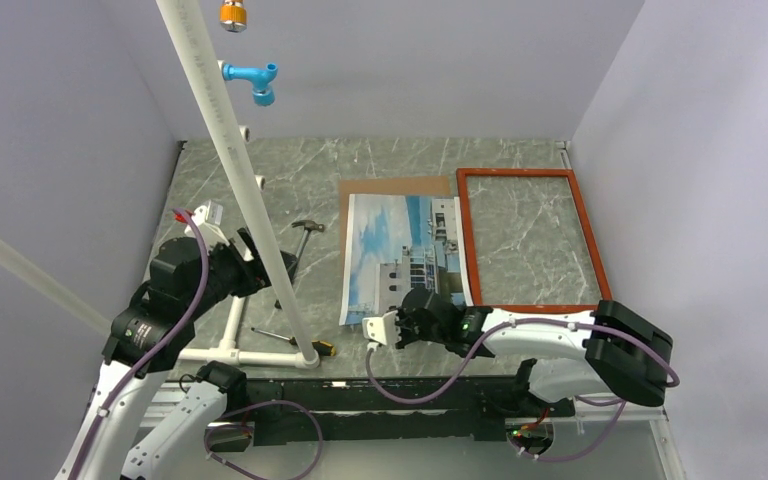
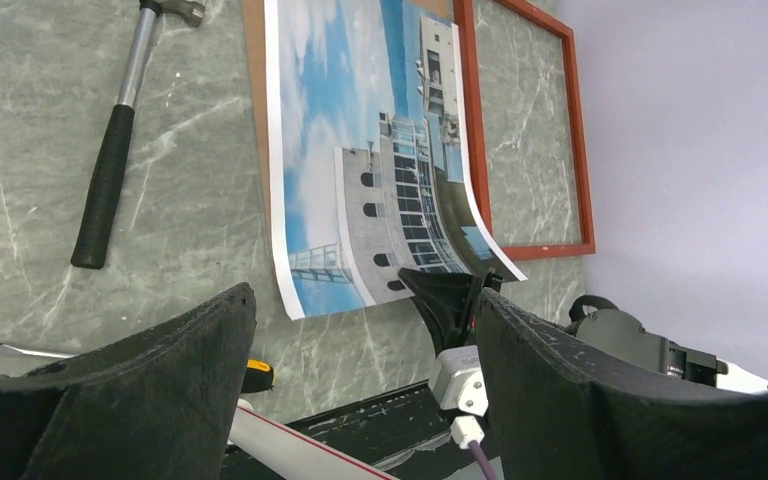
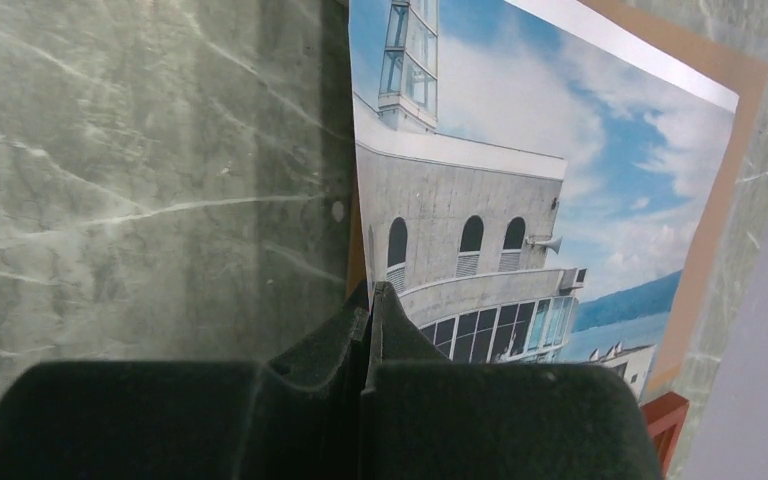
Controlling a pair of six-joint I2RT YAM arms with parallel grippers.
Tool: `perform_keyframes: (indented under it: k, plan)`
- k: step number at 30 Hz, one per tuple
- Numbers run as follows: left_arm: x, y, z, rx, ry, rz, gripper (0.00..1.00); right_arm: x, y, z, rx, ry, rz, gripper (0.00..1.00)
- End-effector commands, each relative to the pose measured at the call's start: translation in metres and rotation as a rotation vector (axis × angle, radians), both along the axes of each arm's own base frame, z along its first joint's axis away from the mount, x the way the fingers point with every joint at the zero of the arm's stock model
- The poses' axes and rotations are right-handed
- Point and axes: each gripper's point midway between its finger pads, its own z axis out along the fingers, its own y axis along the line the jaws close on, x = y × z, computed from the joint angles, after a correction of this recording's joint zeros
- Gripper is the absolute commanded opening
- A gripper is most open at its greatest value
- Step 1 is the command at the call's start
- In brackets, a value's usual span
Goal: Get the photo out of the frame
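The right tool [image 3: 368, 300] pinches the photo [image 1: 395, 250] — frame [image 1: 515, 172] alongside.

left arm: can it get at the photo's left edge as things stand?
Probably yes. The left gripper is open and faces the photo across open tabletop; the hammer lies off to one side, and the right gripper pinches only the photo's near edge, around its middle.

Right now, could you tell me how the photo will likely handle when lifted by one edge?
Probably floppy: the photo curls upward where the right claw pinches its edge. Likely very light, being a thin sheet. It may crease if pulled sharply.
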Motion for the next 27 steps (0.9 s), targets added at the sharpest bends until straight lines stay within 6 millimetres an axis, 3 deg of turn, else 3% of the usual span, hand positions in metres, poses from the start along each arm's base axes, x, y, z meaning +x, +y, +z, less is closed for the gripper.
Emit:
perform_keyframes:
  k: [1, 12, 21, 27]
  plan:
    - [0.003, -0.005, 0.008, -0.023, -0.035, -0.019, 0.83, 0.015, 0.026, 0.026, 0.127, -0.063, 0.075, 0.0]
    - [0.003, -0.005, 0.005, -0.027, -0.029, -0.018, 0.83, 0.038, 0.036, 0.022, 0.121, -0.067, 0.157, 0.0]
    - [0.002, -0.005, 0.003, -0.027, -0.026, -0.019, 0.83, 0.038, 0.027, 0.013, 0.093, -0.036, 0.125, 0.0]
    - [0.001, -0.005, 0.004, -0.028, -0.031, -0.018, 0.83, 0.042, 0.015, 0.006, 0.055, -0.045, 0.063, 0.11]
